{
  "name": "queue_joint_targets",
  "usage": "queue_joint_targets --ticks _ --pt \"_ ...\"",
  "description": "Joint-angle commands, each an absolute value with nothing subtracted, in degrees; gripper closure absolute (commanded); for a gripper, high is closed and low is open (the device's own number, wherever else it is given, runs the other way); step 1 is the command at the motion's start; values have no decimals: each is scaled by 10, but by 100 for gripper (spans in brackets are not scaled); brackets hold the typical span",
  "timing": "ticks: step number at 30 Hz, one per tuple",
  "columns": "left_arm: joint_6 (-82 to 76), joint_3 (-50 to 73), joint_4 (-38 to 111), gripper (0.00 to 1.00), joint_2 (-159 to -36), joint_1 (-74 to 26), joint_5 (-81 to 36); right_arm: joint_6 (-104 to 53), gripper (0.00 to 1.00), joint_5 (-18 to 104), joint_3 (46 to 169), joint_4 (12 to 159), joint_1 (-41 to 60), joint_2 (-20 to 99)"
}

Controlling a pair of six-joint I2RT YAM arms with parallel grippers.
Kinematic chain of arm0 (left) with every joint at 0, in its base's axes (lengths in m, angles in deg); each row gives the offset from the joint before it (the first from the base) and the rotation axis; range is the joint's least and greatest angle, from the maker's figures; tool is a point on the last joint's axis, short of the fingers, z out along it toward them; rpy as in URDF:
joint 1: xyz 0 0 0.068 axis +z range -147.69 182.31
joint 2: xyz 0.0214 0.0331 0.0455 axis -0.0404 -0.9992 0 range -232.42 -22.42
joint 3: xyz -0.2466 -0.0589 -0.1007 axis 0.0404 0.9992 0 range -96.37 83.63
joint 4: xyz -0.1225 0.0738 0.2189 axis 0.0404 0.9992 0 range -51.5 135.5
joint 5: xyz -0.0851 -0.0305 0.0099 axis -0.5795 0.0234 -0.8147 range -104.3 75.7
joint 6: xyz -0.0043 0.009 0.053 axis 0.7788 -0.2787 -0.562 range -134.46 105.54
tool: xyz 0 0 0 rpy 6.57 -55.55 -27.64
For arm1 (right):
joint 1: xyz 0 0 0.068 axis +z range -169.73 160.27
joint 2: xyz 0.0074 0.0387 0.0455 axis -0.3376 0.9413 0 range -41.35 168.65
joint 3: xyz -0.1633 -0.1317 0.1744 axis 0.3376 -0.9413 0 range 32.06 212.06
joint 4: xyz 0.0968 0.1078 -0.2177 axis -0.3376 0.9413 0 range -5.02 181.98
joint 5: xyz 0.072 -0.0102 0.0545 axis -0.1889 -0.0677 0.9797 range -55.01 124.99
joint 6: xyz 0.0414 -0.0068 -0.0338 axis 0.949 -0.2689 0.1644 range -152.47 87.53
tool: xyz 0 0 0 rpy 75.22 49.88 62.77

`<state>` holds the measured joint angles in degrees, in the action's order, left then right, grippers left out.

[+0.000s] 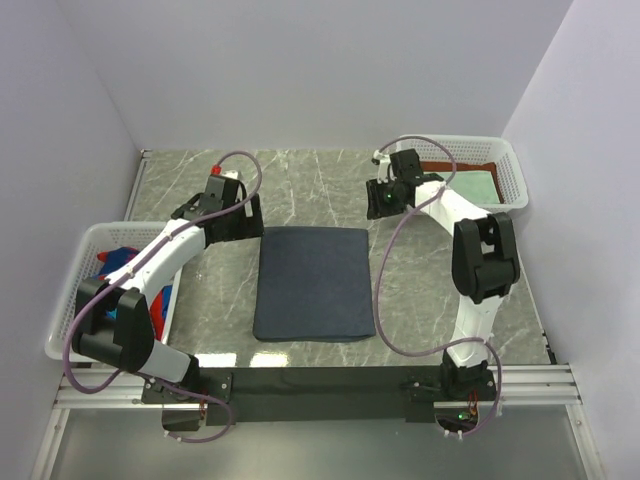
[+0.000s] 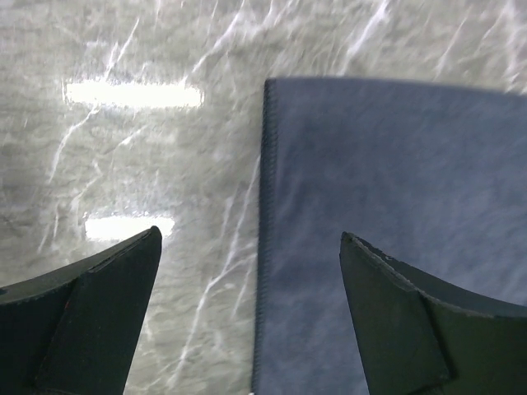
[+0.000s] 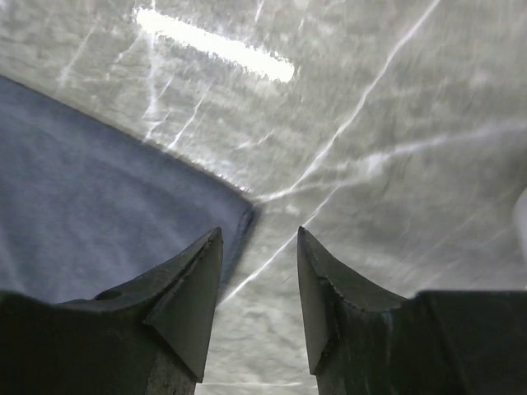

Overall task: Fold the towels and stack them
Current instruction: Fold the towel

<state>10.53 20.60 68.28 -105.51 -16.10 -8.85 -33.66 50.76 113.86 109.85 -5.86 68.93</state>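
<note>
One dark slate-blue towel point(image 1: 312, 283) is lying flat and folded in the middle of the tabletop point(image 1: 300, 180). From above it is looking close to square, so we cannot tell which way its long axis is running. Its far edge is running left to right, and both arms are hanging at the ends of that edge.

We are seeing the left claw point(image 2: 250, 234) spread wide by the far-left corner. The stitched side hem is passing between its fingers, with cloth under one finger and bare marble under the other, and nothing is being pinched. The right claw point(image 3: 259, 232) is standing partly spread just off the far-right corner. The corner's tip is lying just beside one fingertip, and it is showing in the gap with bare stone beside it.

So the towel is lying toward the arms' bases from both claws, and the right claw is sitting nearer its own corner than the left claw is.

Further out, the rust-brown towel point(image 1: 450, 165) and the mint-green towel point(image 1: 478, 187) are lying in the right basket point(image 1: 510, 160) at the far right, near the right arm. The patterned towels point(image 1: 120, 262) are waiting in the left basket point(image 1: 75, 300) beside the left arm.

We are judging that this fold is looking finished and that the next move is turning on that far edge. Whichever claw is going to lift the towel is needing to come down onto its own corner, and the right arm is sitting nearer the basket with the folded towels.
</note>
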Motion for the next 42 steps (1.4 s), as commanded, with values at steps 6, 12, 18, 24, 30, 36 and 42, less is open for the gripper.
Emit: queue_joint_targets --ticks 6,12,18,24,30,36,42 --pt "40 216 667 4 -1045 -160 -120 -482 50 519 1260 1232 -26 774" --pt "37 216 672 3 -1051 -160 -100 -511 48 497 1298 1253 9 810" --pt "35 216 672 3 -1058 -160 -96 -511 49 454 1300 1256 18 829" --pt "34 216 672 3 -1060 -160 -100 -517 49 431 1294 1254 19 834" --pt "34 216 672 4 -1068 -161 -101 -515 50 403 1292 1249 17 842" --pt "34 216 668 6 -1079 -160 -93 -520 54 430 1303 1272 14 855" --pt "3 191 652 7 -1117 -160 -118 -522 69 432 1308 1288 15 855"
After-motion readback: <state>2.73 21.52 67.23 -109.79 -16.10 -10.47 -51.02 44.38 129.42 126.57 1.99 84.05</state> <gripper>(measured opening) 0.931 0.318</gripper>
